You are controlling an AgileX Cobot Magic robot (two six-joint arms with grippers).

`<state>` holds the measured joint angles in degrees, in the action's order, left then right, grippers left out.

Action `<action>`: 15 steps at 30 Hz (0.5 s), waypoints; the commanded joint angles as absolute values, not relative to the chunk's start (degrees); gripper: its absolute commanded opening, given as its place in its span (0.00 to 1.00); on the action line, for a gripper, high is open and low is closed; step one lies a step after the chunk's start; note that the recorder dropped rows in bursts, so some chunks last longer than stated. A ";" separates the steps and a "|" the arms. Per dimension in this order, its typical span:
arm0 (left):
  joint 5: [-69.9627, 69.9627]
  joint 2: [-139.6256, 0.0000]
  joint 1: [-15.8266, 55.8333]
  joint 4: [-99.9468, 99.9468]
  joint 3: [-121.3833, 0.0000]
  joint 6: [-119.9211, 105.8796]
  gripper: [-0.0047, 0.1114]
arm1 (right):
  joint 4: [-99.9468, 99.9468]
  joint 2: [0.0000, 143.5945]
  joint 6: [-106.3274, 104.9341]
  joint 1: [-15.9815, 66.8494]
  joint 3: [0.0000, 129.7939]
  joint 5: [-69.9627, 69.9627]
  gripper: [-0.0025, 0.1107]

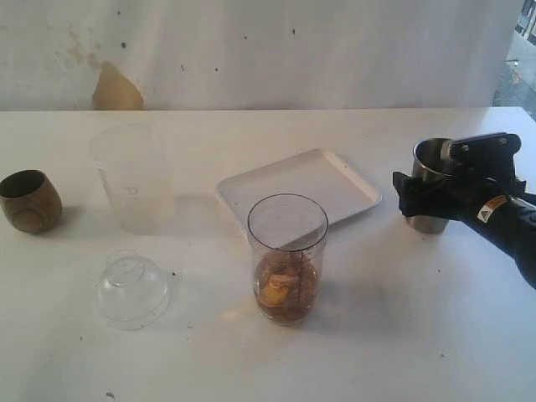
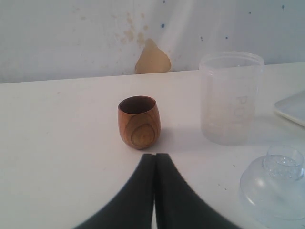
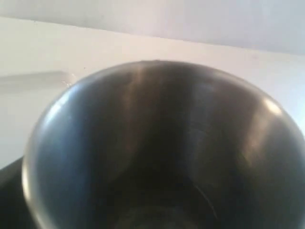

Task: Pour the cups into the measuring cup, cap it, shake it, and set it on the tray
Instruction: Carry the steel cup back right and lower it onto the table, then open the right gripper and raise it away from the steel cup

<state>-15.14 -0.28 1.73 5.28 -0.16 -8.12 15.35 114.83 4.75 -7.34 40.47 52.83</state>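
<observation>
Right gripper (image 1: 431, 182): jaws astride steel tumbler (image 1: 425, 161), clamped or slack not discernible; tumbler upright at table's right, right of tray (image 1: 318, 180); likely rigid, light, slick-walled, best taken mid-wall.

wall (image 1: 335, 50): white, speckled | tan patch (image 1: 115, 88): wall base | table (image 1: 435, 335): white, soft shadows

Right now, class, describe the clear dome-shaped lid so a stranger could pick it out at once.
On the white table, find the tall clear plastic cylinder holding brown contents. Left of it in the exterior view, nearer the camera than the frosted translucent plastic cup, sits the clear dome-shaped plastic lid. It alone is a low see-through dome.
</observation>
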 commanded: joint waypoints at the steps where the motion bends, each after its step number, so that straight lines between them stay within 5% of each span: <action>1: -14.57 0.00 1.81 5.10 0.00 -8.19 0.04 | 15.42 112.75 4.76 -7.66 40.55 53.65 0.88; 15: -14.57 0.00 1.81 5.10 0.00 -8.19 0.04 | 15.45 95.95 9.12 -7.40 40.55 43.00 0.88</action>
